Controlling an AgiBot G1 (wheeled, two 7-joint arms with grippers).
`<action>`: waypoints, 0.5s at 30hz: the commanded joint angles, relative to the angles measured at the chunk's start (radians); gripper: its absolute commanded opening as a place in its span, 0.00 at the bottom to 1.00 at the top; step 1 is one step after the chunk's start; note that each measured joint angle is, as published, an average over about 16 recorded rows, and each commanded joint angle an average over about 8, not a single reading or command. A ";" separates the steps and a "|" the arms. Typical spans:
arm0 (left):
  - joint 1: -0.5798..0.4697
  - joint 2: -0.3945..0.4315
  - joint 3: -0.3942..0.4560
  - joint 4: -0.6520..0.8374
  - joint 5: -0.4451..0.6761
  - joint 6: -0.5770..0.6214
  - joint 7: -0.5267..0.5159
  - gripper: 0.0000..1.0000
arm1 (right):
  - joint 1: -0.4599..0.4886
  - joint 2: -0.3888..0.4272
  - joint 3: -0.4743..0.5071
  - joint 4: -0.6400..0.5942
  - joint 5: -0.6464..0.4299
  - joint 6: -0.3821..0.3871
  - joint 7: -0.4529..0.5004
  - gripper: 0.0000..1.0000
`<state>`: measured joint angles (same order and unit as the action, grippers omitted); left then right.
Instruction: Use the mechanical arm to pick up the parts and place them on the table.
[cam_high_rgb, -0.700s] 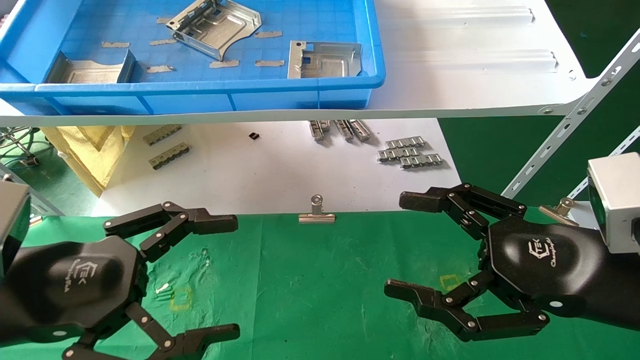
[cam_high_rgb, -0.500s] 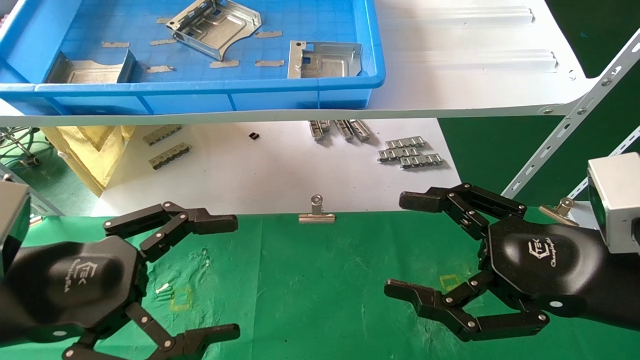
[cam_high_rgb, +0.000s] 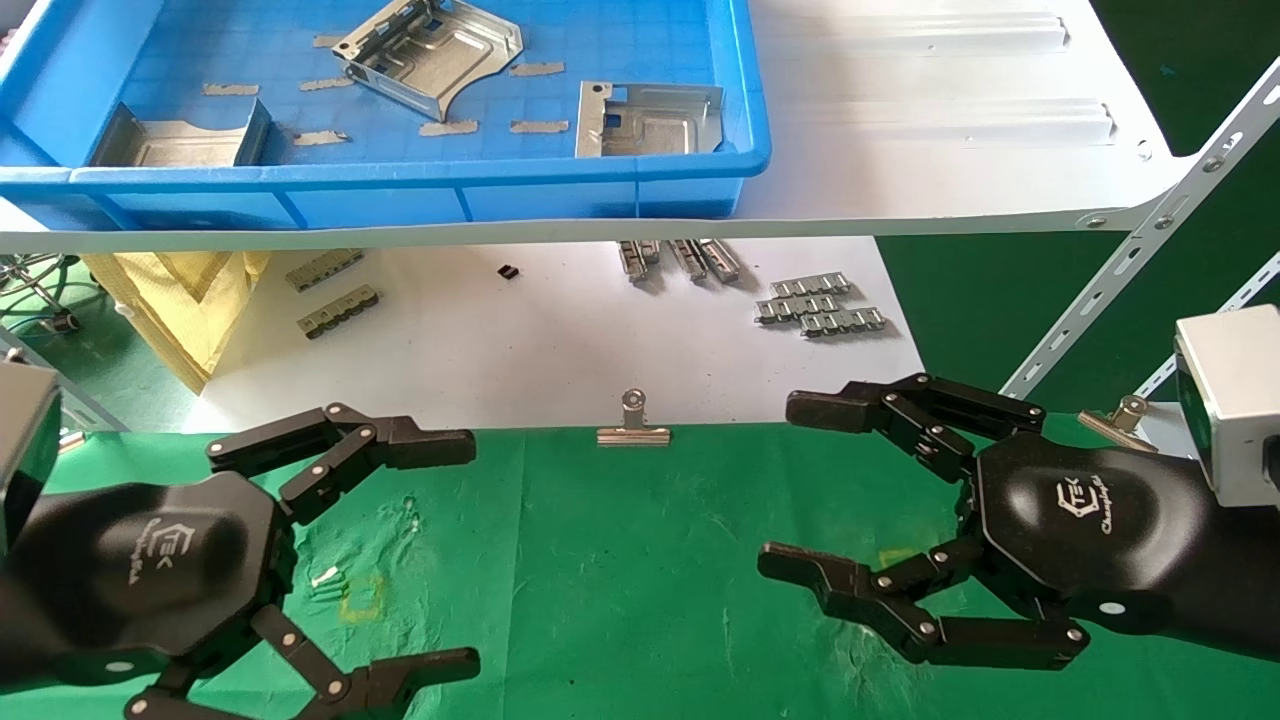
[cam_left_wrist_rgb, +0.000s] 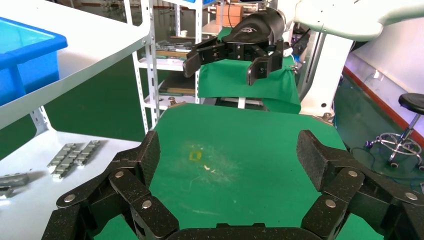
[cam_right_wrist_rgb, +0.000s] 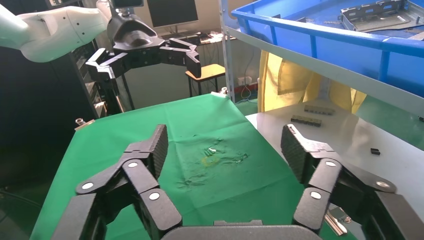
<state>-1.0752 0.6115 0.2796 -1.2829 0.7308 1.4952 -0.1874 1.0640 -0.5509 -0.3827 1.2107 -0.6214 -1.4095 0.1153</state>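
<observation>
Three silver parts lie in the blue tray (cam_high_rgb: 600, 190) on the white shelf: one (cam_high_rgb: 432, 55) at the back middle, one (cam_high_rgb: 650, 120) at the right, one (cam_high_rgb: 185, 140) at the left. My left gripper (cam_high_rgb: 455, 550) is open and empty over the green table (cam_high_rgb: 620, 560) at the near left. My right gripper (cam_high_rgb: 800, 490) is open and empty over the table's right side. Each wrist view shows its own open fingers (cam_left_wrist_rgb: 145, 155) (cam_right_wrist_rgb: 157, 145) over bare green cloth, with the other hand farther off.
The white shelf board (cam_high_rgb: 900, 150) overhangs a lower white surface (cam_high_rgb: 540, 340) with small grey connector strips (cam_high_rgb: 820, 305). A silver binder clip (cam_high_rgb: 633, 425) grips the cloth's far edge. Slotted shelf struts (cam_high_rgb: 1130, 270) stand at the right.
My right gripper has begun to close slightly. The left gripper and the parts have not moved.
</observation>
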 joint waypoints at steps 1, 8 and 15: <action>0.000 0.000 0.000 0.000 0.000 0.000 0.000 1.00 | 0.000 0.000 0.000 0.000 0.000 0.000 0.000 0.00; 0.000 0.000 0.000 0.000 0.000 0.000 0.000 1.00 | 0.000 0.000 0.000 0.000 0.000 0.000 0.000 0.00; -0.027 -0.001 -0.005 -0.004 0.001 0.001 0.002 1.00 | 0.000 0.000 0.000 0.000 0.000 0.000 0.000 0.00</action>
<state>-1.1369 0.6169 0.2765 -1.2761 0.7446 1.4922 -0.1905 1.0640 -0.5509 -0.3827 1.2107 -0.6214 -1.4095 0.1153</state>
